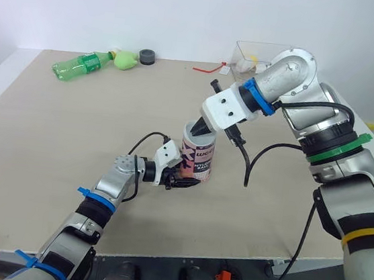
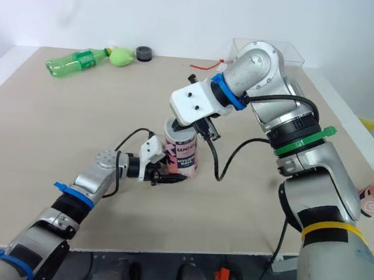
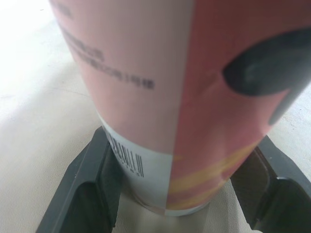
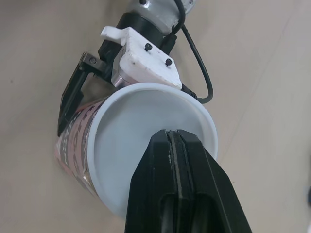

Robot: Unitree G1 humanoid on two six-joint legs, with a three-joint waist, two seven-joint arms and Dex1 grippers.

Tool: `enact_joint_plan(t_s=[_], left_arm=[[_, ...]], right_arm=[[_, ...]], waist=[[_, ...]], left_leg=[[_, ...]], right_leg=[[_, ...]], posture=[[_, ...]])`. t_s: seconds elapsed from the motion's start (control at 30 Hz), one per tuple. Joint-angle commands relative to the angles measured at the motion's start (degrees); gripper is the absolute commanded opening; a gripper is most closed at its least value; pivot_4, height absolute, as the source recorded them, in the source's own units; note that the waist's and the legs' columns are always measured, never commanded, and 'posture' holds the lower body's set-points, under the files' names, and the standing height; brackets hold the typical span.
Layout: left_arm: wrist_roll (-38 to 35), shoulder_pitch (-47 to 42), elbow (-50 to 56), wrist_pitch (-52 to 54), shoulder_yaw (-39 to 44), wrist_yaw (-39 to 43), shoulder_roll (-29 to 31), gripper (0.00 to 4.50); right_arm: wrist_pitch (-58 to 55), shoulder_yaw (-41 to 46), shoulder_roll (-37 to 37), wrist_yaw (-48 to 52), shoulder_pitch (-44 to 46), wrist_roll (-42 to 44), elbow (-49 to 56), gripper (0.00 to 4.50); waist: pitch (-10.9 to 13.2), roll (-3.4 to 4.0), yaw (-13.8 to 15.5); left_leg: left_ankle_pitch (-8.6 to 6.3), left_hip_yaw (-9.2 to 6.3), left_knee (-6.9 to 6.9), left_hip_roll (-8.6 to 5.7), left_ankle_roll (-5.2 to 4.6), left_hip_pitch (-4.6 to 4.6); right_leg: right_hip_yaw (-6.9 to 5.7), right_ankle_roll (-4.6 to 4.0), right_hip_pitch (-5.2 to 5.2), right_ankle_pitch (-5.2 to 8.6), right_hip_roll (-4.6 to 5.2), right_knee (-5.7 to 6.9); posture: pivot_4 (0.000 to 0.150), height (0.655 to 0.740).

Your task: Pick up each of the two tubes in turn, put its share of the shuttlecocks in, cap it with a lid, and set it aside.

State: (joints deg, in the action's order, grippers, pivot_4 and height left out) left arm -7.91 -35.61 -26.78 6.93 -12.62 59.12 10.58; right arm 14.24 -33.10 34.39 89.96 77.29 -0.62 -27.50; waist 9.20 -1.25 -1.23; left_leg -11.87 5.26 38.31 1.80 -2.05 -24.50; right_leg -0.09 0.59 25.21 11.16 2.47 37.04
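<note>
I'm gripping the upright tube [image 1: 200,158] at its base with my left hand [image 1: 181,181]. My closed right hand [image 4: 173,133] is touching its white lid [image 4: 136,131].

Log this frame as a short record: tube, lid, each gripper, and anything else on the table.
tube: upright on the table, pink and white print
lid: white, appears seated on the tube's top
left gripper: fingers either side of the tube's base, gripping it
right gripper: fingers shut together, tips on the lid
far edge: green bottle lying down, dark round cap, clear box
</note>
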Motion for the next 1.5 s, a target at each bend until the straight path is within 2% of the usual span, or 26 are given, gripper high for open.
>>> enact_joint_plan(t_s=[0.03, 0.37, 0.5, 0.67, 0.77, 1.2, 1.33, 1.5], left_arm=[[-1.57, -0.79, 4.13, -0.96, -0.18, 1.38, -0.67, 2.69], [-1.21, -0.38, 3.75, -0.75, -0.12, 1.53, -0.67, 2.69], [-1.09, -0.45, 3.51, -0.78, -0.11, 1.59, -0.59, 2.69], [-1.22, -0.50, 3.27, -0.91, -0.22, 1.59, -0.46, 2.69], [-1.27, -0.54, 3.12, -1.09, -0.24, 1.72, -0.48, 2.69], [-1.06, -0.57, 3.22, -1.44, -0.23, 1.83, -0.75, 2.69], [-1.06, -0.53, 3.33, -1.47, -0.22, 1.83, -0.77, 2.69], [-1.06, -0.34, 3.54, -1.41, -0.34, 1.74, -0.76, 2.69]], right_arm=[[3.98, -6.83, -1.48, 2.54, -3.33, -7.34, -5.36, 0.04], [15.58, -6.21, -3.52, 2.47, -1.21, -11.89, -10.95, 0.04], [9.39, -10.46, -1.50, 2.54, -1.57, -2.74, -6.31, 0.04], [-3.93, -14.29, 1.33, 2.54, -1.88, 11.62, 3.03, 0.04], [-7.81, -14.81, 1.49, 2.54, -1.92, 14.46, 4.98, 0.04], [-1.90, -18.46, -0.58, 2.54, 0.29, 7.03, -2.84, 0.04], [-1.57, -20.32, -0.35, 2.54, 0.66, 7.52, -2.87, 0.04], [-2.61, -23.16, 1.03, 2.54, 0.32, 9.05, -0.59, 0.04]], waist=[[-0.13, -0.10, -0.01], [-0.47, -0.32, -0.03], [-0.49, -0.31, -0.01], [-0.50, -0.32, 0.07], [-0.50, -0.31, 0.10], [-0.50, -0.32, 0.08], [-0.51, -0.32, 0.08], [-0.60, -0.31, 0.08]], left_leg=[[0.00, 0.00, -0.01, 0.00, 0.00, 0.02], [0.00, 0.00, -0.34, 0.08, 0.01, 0.28], [0.00, -0.01, -0.45, 0.07, 0.01, 0.31], [-0.01, -0.02, -0.61, -0.04, 0.02, 0.30], [-0.09, -0.03, -0.68, -0.08, 0.16, 0.28], [-0.12, -0.10, -0.72, -0.06, 0.21, 0.32], [-0.11, -0.11, -0.72, -0.04, 0.20, 0.42], [-0.12, -0.11, -0.72, -0.03, 0.21, 0.47]], right_leg=[[0.00, 0.00, -0.01, 0.00, 0.00, 0.00], [-0.01, -0.20, -0.10, 0.17, 0.08, 0.00], [-0.05, -0.47, -0.10, 0.12, 0.14, 0.00], [-0.13, -0.55, -0.09, 0.21, 0.38, 0.00], [-0.15, -0.58, -0.08, 0.34, 0.45, -0.02], [-0.28, -0.46, -0.12, 0.47, 0.30, -0.01], [-0.27, -0.19, -0.19, 0.62, 0.28, -0.01], [-0.27, -0.24, -0.23, 0.60, 0.31, 0.00]], posture=[[0.150, 0.7400], [0.150, 0.7400], [0.150, 0.7400], [0.150, 0.7400], [0.150, 0.7400], [0.150, 0.7400], [0.150, 0.7400], [0.150, 0.7400]])
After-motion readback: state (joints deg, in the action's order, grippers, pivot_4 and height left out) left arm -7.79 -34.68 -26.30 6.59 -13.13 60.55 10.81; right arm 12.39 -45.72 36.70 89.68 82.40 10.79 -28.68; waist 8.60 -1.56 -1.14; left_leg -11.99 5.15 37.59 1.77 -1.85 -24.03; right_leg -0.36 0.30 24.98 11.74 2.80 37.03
